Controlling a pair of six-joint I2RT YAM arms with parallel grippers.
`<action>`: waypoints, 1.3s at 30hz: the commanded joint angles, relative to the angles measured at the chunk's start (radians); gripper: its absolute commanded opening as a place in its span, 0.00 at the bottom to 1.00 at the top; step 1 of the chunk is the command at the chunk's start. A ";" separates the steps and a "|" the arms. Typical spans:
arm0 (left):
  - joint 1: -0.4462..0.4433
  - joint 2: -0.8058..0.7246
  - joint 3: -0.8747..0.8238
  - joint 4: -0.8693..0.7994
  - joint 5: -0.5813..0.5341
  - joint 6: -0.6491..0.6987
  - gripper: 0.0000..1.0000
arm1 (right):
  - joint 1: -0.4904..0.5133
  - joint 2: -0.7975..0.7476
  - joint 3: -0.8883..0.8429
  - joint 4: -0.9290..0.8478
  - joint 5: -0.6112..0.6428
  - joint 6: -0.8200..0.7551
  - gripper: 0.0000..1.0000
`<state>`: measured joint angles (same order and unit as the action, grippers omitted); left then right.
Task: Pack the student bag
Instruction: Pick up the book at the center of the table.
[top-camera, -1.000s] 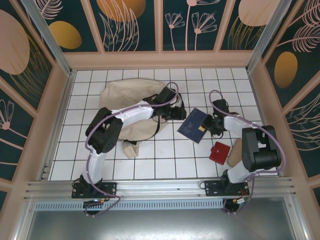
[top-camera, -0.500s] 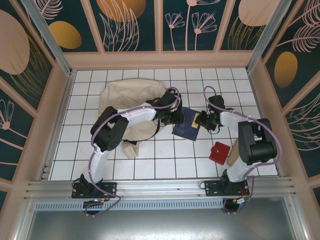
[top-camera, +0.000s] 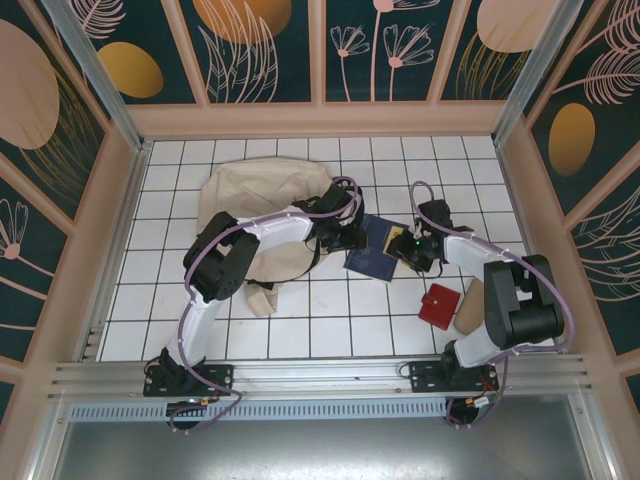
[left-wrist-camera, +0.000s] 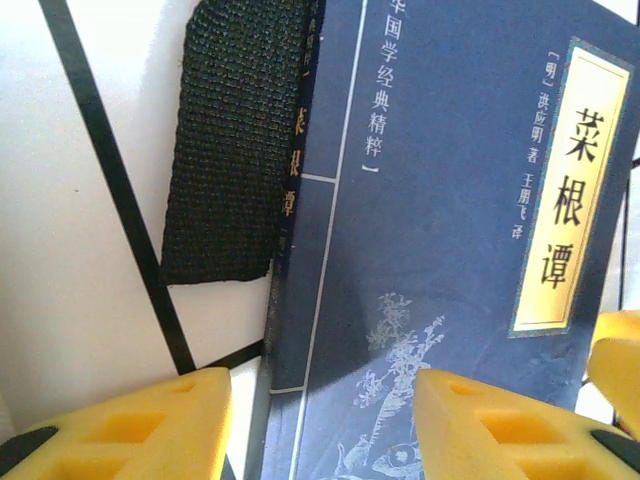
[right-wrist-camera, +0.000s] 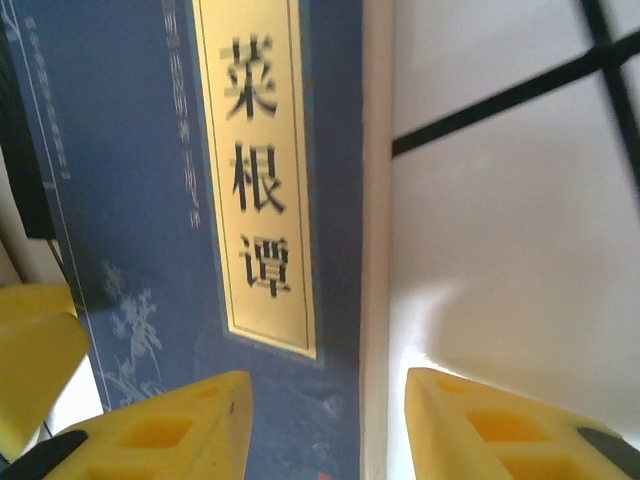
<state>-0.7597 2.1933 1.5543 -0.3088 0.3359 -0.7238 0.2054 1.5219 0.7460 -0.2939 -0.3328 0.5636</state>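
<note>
- Shifted in the last second: navy book (top-camera: 372, 252), slid left across the counter (top-camera: 300, 320) from a more tilted spot nearer the right arm, and now flat just beside the black strap (left-wrist-camera: 230, 150).
- Eased wider over that same second: right fingers (right-wrist-camera: 160, 430), now standing apart astride the book's page edge, one over the cover and one over bare tile, squeezing nothing visible.
- Left fingers (left-wrist-camera: 130, 425) likewise apart, straddling the spine side, one above tile and the other above the cover, with nothing pinched between them.
- Reads as a delivery followed by a letting-go: book brought to the bag's doorstep but not inside, so packing looks barely begun.
- Red pouch (top-camera: 438, 306) well apart on the near right, apparently waiting its turn.
- Student bag (top-camera: 245, 195) slumped flat on the far-left part of the counter, partly under the left arm, its right edge near the book.
- Long axis judged to slant from far left toward near centre, though half hidden by the arm.
- Strapped side turned right, toward the book.
- Small beige loop (top-camera: 262, 298) at the near end, so the top probably points toward the arms' bases.
- Cannot tell whether the zipper mouth is open.
</note>
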 joint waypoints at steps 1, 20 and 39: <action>-0.009 0.055 -0.013 0.021 0.080 -0.026 0.52 | 0.030 0.035 -0.015 0.019 -0.053 0.019 0.41; 0.035 -0.083 -0.193 0.428 0.486 -0.089 0.47 | 0.020 0.061 -0.056 0.093 -0.070 0.037 0.34; 0.043 -0.154 -0.292 0.426 0.381 -0.142 0.33 | 0.009 0.047 -0.044 0.102 -0.076 0.041 0.34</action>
<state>-0.7212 2.0705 1.2377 0.1417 0.7525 -0.8768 0.2111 1.5585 0.7113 -0.2070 -0.4065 0.5911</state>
